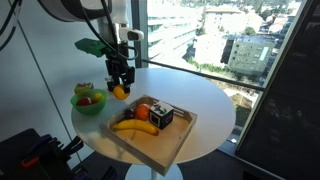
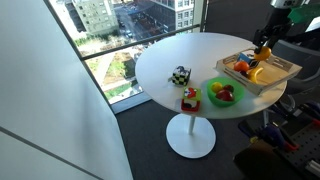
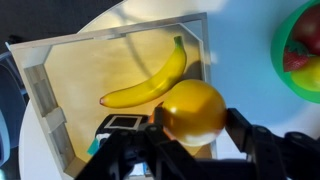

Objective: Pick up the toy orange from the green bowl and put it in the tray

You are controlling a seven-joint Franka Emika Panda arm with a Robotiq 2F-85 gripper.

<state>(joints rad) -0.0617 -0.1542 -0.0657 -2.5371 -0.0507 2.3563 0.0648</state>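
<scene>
My gripper (image 3: pixel 194 118) is shut on the toy orange (image 3: pixel 193 110), a smooth yellow-orange ball, and holds it in the air. In an exterior view the gripper (image 1: pixel 120 88) hangs with the orange (image 1: pixel 120 92) between the green bowl (image 1: pixel 89 103) and the tray (image 1: pixel 150 135). In the wrist view the light wooden tray (image 3: pixel 60 70) lies below, and the bowl's green rim (image 3: pixel 283 40) shows at the right edge. The orange (image 2: pixel 262 50), bowl (image 2: pixel 224 94) and tray (image 2: pixel 262 76) also show in the other exterior view.
A yellow banana (image 3: pixel 150 80) lies in the tray beside a redder orange fruit (image 1: pixel 143 111) and a small black box (image 1: pixel 163 117). The bowl holds other fruit (image 1: pixel 86 98). Two small toys (image 2: pixel 181 75) (image 2: pixel 190 99) sit on the round white table (image 1: pixel 200 110).
</scene>
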